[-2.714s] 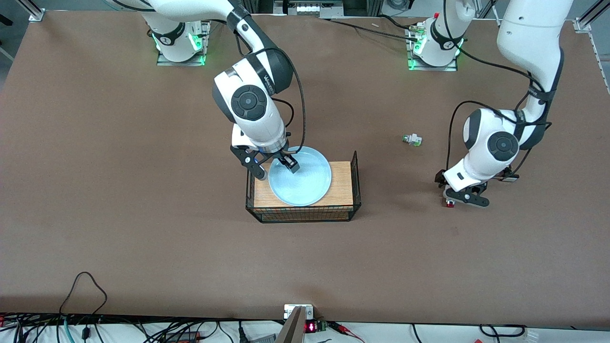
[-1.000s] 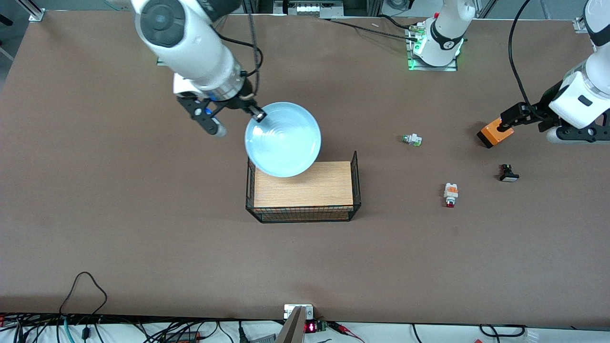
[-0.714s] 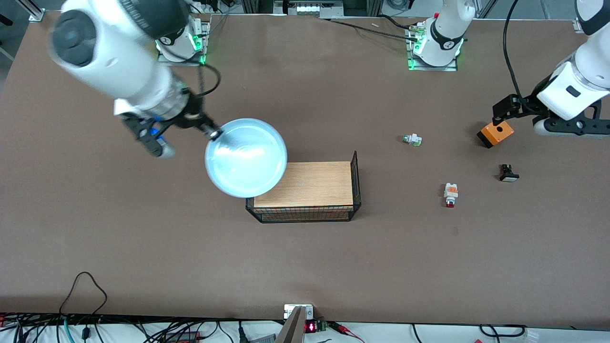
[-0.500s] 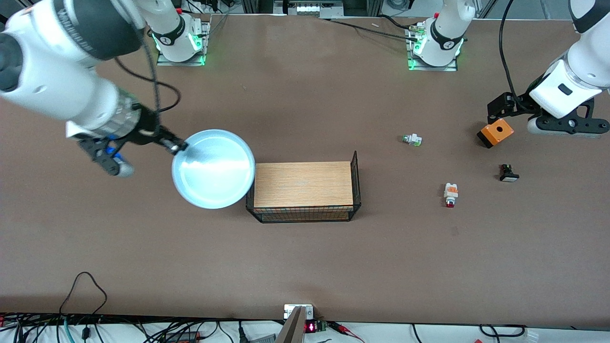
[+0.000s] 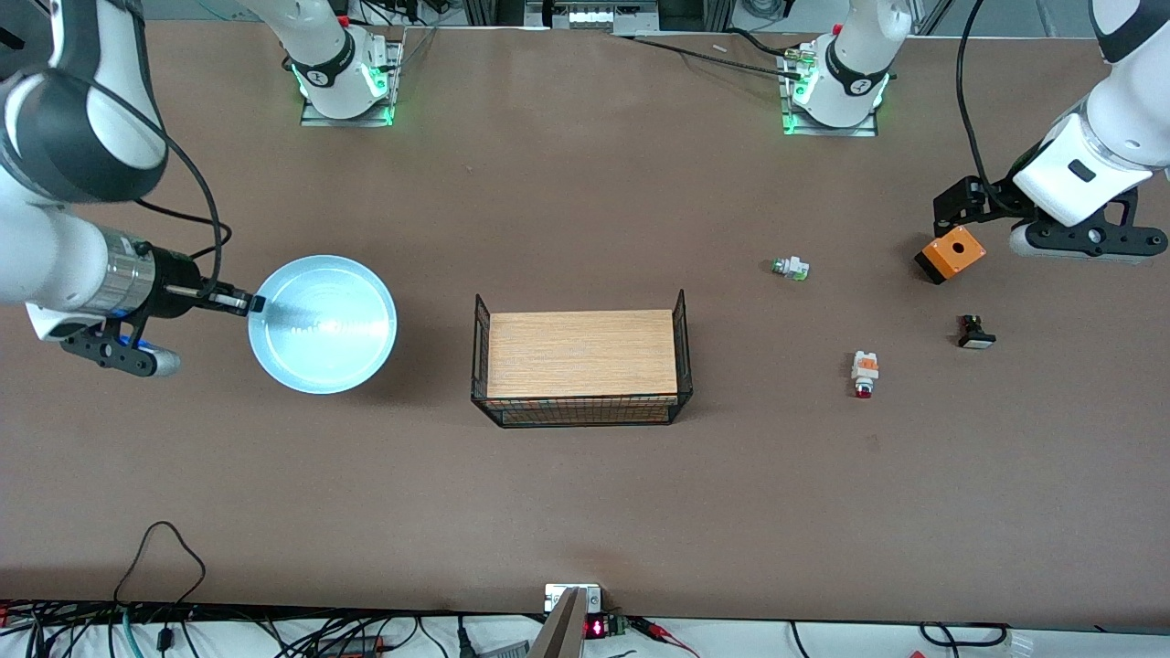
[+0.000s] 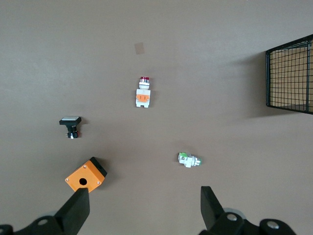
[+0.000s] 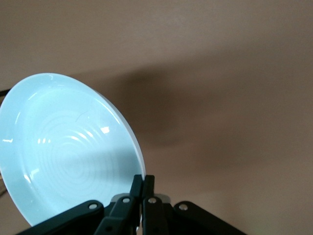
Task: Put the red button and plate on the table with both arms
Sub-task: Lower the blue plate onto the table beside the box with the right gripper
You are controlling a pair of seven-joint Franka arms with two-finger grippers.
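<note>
Your right gripper [image 5: 251, 303] pinches the plate's [image 5: 323, 324] rim over bare table [image 5: 585, 493] toward the right arm's end. Your left gripper [image 6: 142, 208], fingers spread, hangs over the orange box [image 5: 951, 252]. The red button [image 5: 864, 373] lies in open table, apart from the wire rack [image 5: 581, 366].

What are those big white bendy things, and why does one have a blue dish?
They are two robot arms with pinching jaws. One picture looks down from high across the table; the other two come from cameras on the arms' wrists. The right gripper pinches the rim of the plate and holds it over the table, its shadow showing in the right wrist view. The left gripper hangs open and empty over an orange box. Lying on the table are the red button, a green-tipped part, a black part and a wire rack.
</note>
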